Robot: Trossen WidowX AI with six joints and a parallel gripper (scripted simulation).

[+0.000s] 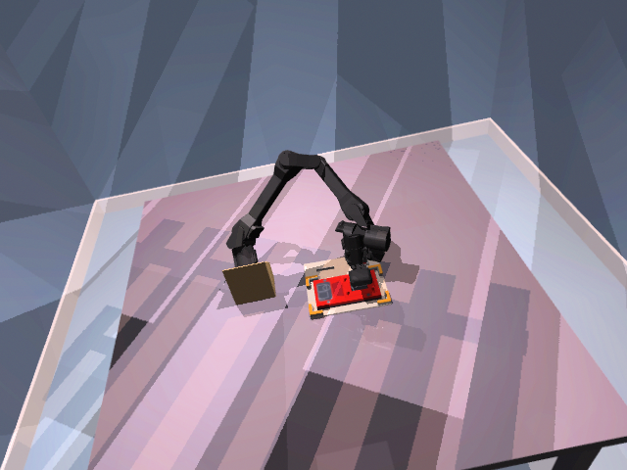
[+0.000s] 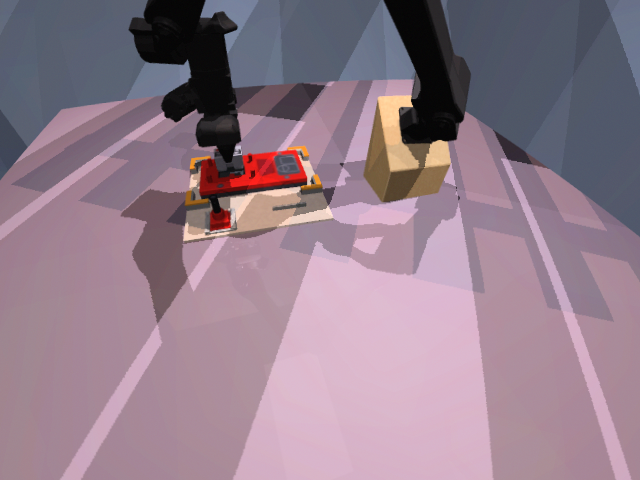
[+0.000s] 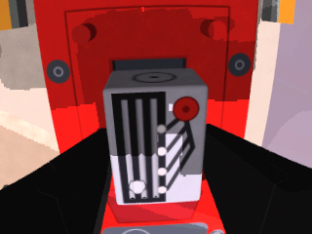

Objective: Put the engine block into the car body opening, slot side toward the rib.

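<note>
The gripper (image 1: 361, 281) (image 2: 227, 156) (image 3: 156, 141) is shut on the grey engine block (image 3: 141, 80), with one dark finger on each side. In the wrist view the block shows black slots and a red round cap. The block is over the opening (image 3: 148, 63) in the red car body (image 1: 336, 294) (image 2: 263, 178) (image 3: 56, 29). A dark strip of the opening shows past the block's far edge. The block's lower end is hidden, so its depth in the opening and the rib cannot be made out.
The car body lies on a pale board (image 1: 351, 312) (image 2: 258, 227) between orange corner brackets (image 1: 315, 313) (image 2: 196, 201). A red-based lever (image 2: 219, 219) stands on the board beside the body. A tan box (image 1: 250, 284) (image 2: 410, 178) stands by the arm's base.
</note>
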